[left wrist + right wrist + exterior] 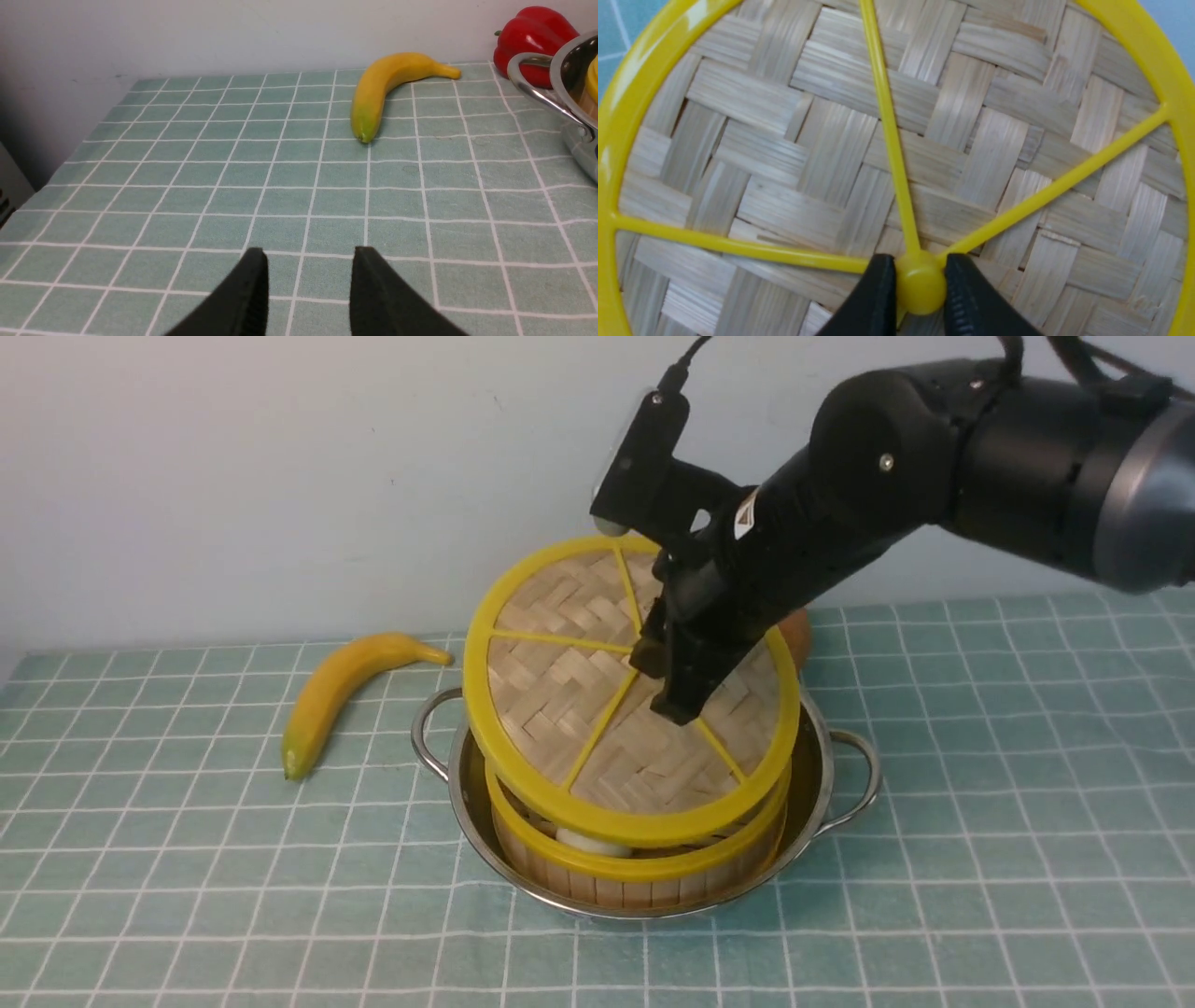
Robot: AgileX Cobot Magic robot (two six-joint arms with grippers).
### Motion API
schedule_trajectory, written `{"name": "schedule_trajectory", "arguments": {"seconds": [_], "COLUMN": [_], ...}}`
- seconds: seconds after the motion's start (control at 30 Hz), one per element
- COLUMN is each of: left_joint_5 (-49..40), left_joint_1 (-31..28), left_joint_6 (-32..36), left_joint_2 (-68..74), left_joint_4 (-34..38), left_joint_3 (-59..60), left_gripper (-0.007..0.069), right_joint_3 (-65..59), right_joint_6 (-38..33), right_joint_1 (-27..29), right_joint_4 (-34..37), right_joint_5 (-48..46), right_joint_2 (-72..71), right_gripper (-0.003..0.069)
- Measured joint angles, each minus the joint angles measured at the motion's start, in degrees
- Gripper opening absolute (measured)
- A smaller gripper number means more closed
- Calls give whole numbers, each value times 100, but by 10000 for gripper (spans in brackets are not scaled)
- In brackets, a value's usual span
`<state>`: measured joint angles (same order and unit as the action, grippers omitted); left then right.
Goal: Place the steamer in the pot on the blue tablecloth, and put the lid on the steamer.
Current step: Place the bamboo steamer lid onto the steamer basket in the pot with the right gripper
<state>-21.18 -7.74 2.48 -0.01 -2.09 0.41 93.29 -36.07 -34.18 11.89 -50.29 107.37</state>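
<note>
Your right gripper (pixel 919 261) pinches the lid (pixel 560 709) by its knob (pixel 920 285), so it hangs tilted over the steamer (pixel 644 874) in the pot (pixel 460 793); left gripper (pixel 309 280) idles, spread, empty.

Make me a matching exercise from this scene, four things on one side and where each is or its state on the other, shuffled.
1 lid
2 steamer
3 banana
4 left gripper

A sitting in the pot
B open, holding nothing
C lying on the blue tablecloth, left of the pot
D tilted, pinched at its centre by the right gripper

Pairs: 1-D, 2-A, 3-C, 4-B
</note>
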Motion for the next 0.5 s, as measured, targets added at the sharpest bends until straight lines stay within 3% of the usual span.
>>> {"name": "schedule_trajectory", "arguments": {"seconds": [0.5], "left_joint_5": [0], "left_joint_1": [0], "left_joint_6": [0], "left_joint_2": [0], "left_joint_4": [0], "left_joint_3": [0], "left_gripper": [243], "right_joint_3": [0], "right_joint_6": [6], "right_joint_1": [-7], "right_joint_4": [-196], "right_joint_5": [237], "right_joint_2": [441], "right_gripper": [146]}}
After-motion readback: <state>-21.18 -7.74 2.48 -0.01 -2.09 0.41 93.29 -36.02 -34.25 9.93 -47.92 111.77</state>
